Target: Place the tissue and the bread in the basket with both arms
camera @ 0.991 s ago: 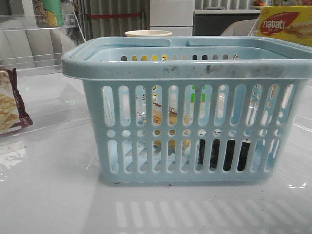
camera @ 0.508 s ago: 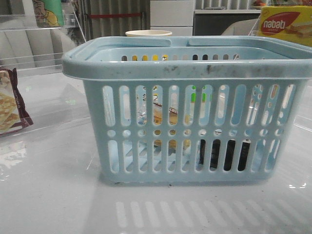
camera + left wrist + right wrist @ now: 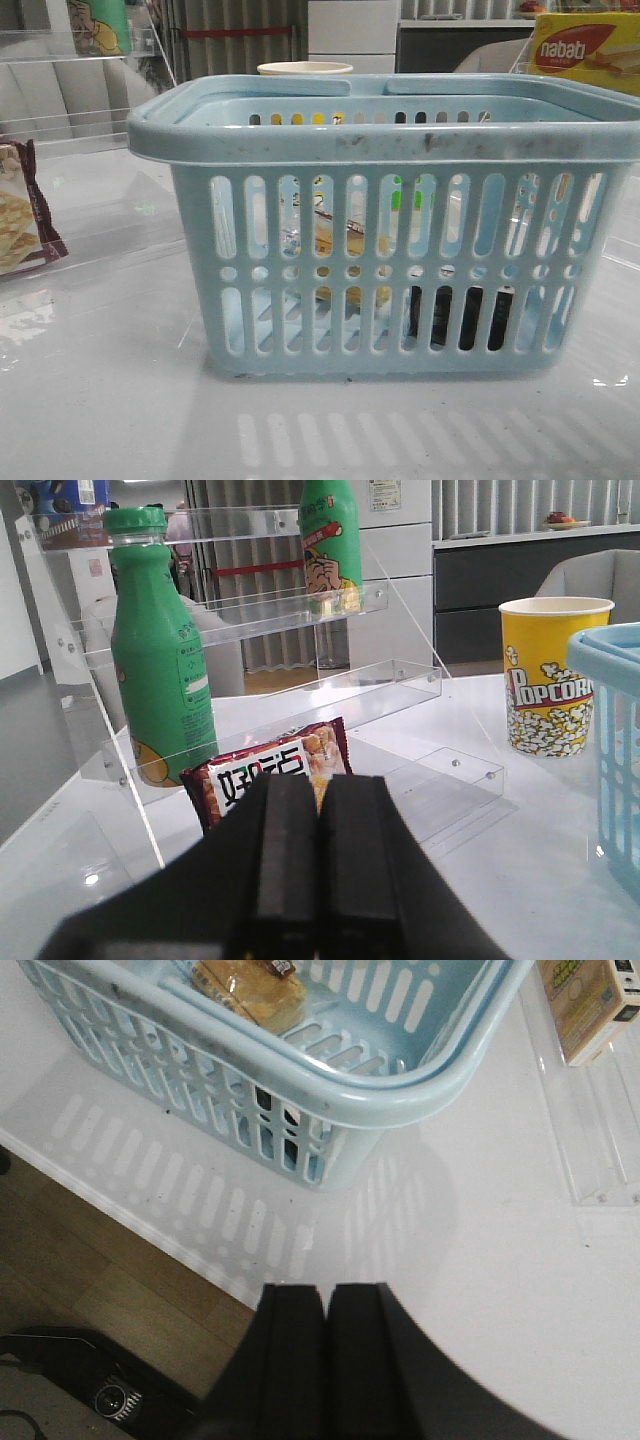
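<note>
Both end effectors are clenched on nothing: the left end effector (image 3: 318, 865) has its dark fingers pressed flat together, low over the table (image 3: 520, 870) near the snack bag (image 3: 270, 772) and the clear shelf with the green bottle (image 3: 160, 660), well to the left of the basket; the right end effector (image 3: 326, 1355) is clamped empty too, hanging out past the near right corner of the basket (image 3: 300, 1070), partly over the table edge and the floor.

Across the last second nothing in the front view shifts; basket, bread and tissue sit exactly as they did. I take that to mean both drops are done and the arms are parked clear, so the task looks finished.

Inside the basket (image 3: 390, 145), the bread (image 3: 335, 240) lies left of centre, golden behind the slots, and the right wrist view shows it in its clear wrapper (image 3: 250, 990). The tissue (image 3: 460, 315) is a dark block low on the right, against the near wall.

Neither arm appears in the front view. The slats chop both items into strips, so their exact lie is hard to judge. The popcorn cup (image 3: 305, 68) shows only its rim behind the basket.
</note>
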Controlling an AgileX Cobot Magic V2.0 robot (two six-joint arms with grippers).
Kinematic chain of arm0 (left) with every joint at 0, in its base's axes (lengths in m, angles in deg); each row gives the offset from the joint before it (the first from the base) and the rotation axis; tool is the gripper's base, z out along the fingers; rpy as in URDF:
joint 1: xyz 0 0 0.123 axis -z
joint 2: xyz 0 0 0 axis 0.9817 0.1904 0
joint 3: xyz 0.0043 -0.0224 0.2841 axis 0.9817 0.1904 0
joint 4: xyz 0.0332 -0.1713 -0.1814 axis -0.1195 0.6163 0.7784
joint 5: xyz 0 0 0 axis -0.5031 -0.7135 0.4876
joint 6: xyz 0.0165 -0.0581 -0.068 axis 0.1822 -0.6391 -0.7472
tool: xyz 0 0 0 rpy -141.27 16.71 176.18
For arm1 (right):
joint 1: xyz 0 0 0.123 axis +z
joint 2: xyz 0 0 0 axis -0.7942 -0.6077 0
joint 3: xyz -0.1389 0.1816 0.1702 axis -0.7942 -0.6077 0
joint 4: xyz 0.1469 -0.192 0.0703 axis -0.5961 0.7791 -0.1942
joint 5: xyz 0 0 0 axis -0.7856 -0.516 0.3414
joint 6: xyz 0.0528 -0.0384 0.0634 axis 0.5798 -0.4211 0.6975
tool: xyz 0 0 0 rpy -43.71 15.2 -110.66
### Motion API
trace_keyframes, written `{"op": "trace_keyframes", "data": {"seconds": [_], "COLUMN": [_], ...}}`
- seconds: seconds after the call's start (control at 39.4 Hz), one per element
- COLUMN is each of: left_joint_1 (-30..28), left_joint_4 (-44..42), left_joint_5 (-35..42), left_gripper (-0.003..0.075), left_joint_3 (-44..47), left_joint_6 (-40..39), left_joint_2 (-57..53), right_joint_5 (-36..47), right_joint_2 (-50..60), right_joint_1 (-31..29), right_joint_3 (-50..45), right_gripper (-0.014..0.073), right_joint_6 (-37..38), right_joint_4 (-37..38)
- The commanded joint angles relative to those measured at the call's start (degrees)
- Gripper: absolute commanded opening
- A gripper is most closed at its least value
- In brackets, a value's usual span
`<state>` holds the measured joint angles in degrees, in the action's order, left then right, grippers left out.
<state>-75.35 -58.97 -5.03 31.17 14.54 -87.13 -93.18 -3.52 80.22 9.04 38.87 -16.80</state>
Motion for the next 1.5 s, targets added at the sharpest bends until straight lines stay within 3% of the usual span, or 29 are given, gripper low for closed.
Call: {"op": "trace_keyframes", "data": {"seconds": [0.0, 0.18, 0.36, 0.71, 0.91, 1.12, 1.47], "left_joint_1": [0.4, 0.4, 0.4, 0.4, 0.4, 0.4, 0.4], "left_joint_4": [0.6, 0.6, 0.6, 0.6, 0.6, 0.6, 0.6], "left_joint_5": [5.1, 5.1, 5.1, 5.1, 5.1, 5.1, 5.1], "left_gripper": [0.0091, 0.0091, 0.0091, 0.0091, 0.0091, 0.0091, 0.0091], "left_joint_3": [-0.1, -0.1, -0.1, -0.1, -0.1, -0.1, -0.1], "left_joint_6": [-0.1, -0.1, -0.1, -0.1, -0.1, -0.1, -0.1], "left_joint_2": [-1.1, -1.1, -1.1, -1.1, -1.1, -1.1, -1.0], "right_joint_5": [3.5, 3.5, 7.2, 34.4, 50.8, 61.7, 62.4], "right_joint_2": [-0.1, 0.9, 6.3, 24.8, 31.1, 34.2, 34.1], "right_joint_1": [0.0, -0.4, -7.5, -22.4, -27.2, -28.5, -28.5], "right_joint_3": [1.5, 1.2, -2.9, -24.2, -36.5, -46.1, -45.8], "right_gripper": [0.0057, 0.0057, 0.0057, 0.0057, 0.0057, 0.0057, 0.0057], "right_joint_6": [-0.3, -0.3, -0.3, -0.2, -0.2, -0.2, -0.2], "right_joint_4": [0.8, 0.8, 1.5, 1.5, -0.7, -6.8, -6.9]}}
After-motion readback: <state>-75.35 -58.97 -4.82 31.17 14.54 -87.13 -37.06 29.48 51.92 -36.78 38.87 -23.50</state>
